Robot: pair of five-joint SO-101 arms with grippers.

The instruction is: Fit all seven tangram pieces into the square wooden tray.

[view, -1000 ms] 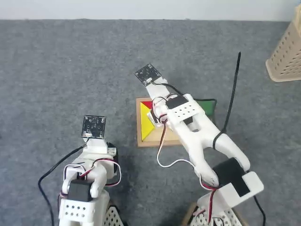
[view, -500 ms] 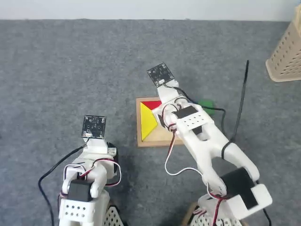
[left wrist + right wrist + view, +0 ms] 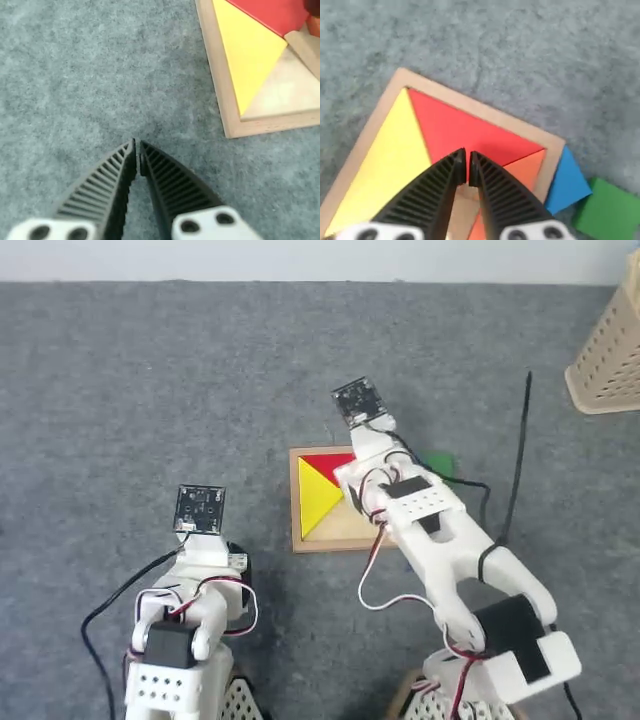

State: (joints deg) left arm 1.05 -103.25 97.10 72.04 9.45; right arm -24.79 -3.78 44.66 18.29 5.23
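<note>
The square wooden tray lies mid-table and holds a yellow triangle and a red triangle. My right arm stretches over the tray's right half. In the right wrist view my right gripper is shut and holds nothing, hanging above the red triangle, with the yellow triangle and an orange triangle also in the tray. A blue triangle and a green square lie on the carpet just outside it. My left gripper is shut over bare carpet, short of the tray's corner.
A perforated beige basket stands at the back right edge. A thin black cable rises beside the right arm. The green square peeks out right of the tray. Grey carpet stretches open to the left and the back.
My right arm has swung to the right across the tray, uncovering more of the red and yellow triangles. The left arm has stayed still.
</note>
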